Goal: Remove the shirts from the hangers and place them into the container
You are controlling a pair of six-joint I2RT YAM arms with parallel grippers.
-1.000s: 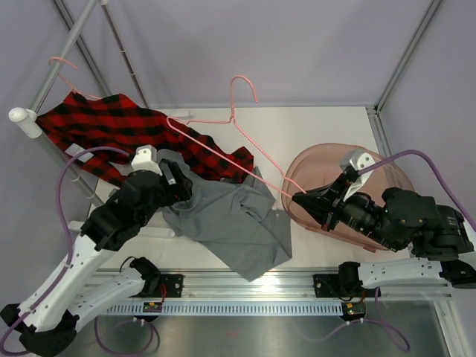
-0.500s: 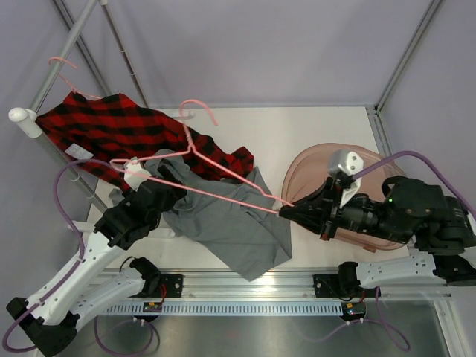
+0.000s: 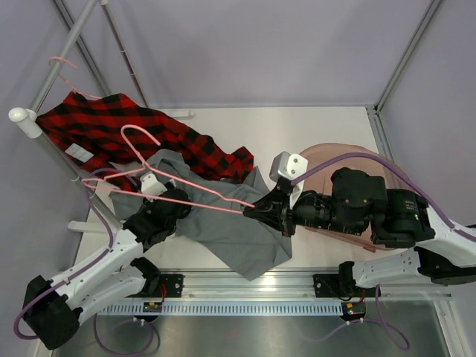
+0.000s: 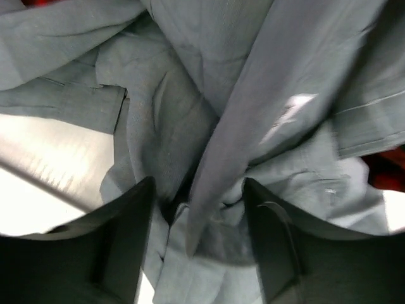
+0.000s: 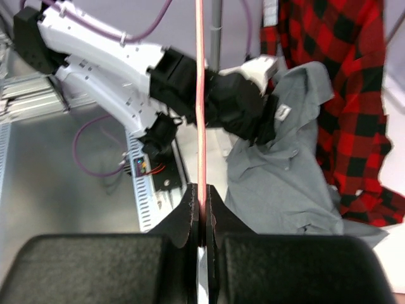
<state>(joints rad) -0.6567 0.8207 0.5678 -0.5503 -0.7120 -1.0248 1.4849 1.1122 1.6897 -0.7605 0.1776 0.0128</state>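
Note:
The grey shirt (image 3: 230,223) lies crumpled on the table, off its hanger. My left gripper (image 3: 172,216) is pushed down into it. In the left wrist view its jaws stand apart astride a bunched fold of the grey shirt (image 4: 190,95), left gripper (image 4: 196,209) open. My right gripper (image 3: 253,208) is shut on one end of a pink hanger (image 3: 242,207), which stretches left above the grey shirt; hanger (image 5: 200,95) runs straight out from the right gripper (image 5: 201,196). The plaid shirt (image 3: 111,126) hangs from a second pink hanger (image 3: 63,67) on the rail. The container (image 3: 327,152) sits mostly hidden behind my right arm.
A grey rail pole (image 3: 71,44) with a white end cap (image 3: 22,119) slants along the left side. Purple curtain walls and frame posts close in the back and sides. The arms' base rail (image 3: 245,286) runs along the near edge.
My right gripper carried the pink hanger leftward from the container to over the grey shirt, the hook swinging left. My left arm dropped onto the grey shirt and its jaws narrowed.

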